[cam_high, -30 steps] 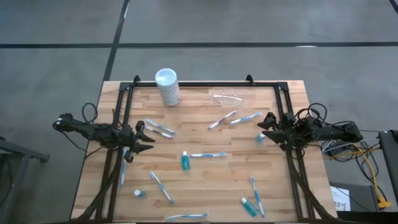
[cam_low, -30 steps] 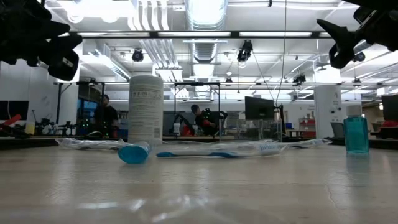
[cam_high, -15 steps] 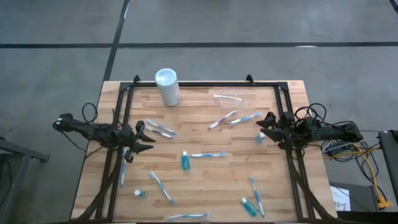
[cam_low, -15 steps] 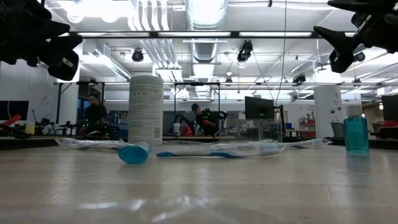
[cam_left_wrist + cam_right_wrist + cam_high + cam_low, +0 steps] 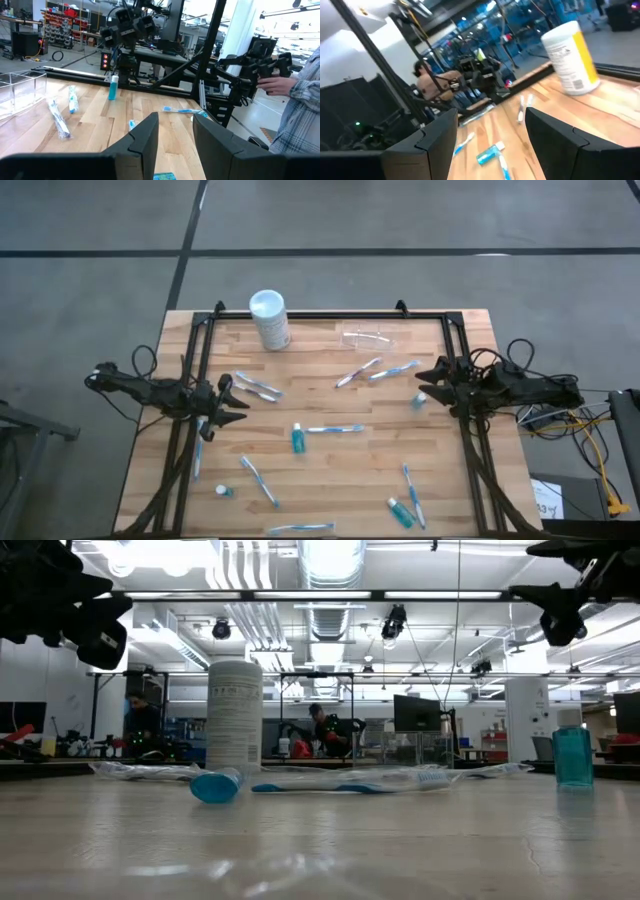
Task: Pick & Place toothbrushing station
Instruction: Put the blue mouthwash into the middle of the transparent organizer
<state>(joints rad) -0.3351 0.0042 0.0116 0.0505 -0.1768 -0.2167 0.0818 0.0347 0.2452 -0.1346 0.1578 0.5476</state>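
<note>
The toothbrushing station, a small clear plastic holder, stands on its base on the wooden table near the far edge, right of the middle. It also shows in the left wrist view. My left gripper hovers open and empty over the table's left side; its fingers show in its wrist view. My right gripper hovers open and empty over the table's right side, nearer than the holder; it also shows in its wrist view and high in the low view.
A tall white lidded cylinder stands at the far left. Several blue-and-white toothbrushes and small teal bottles lie scattered over the table. Black frame rails run along both sides. A person's sleeve shows beyond the table's right side.
My right gripper has turned a little above the table's right side and stays open. Nothing on the table has moved.
</note>
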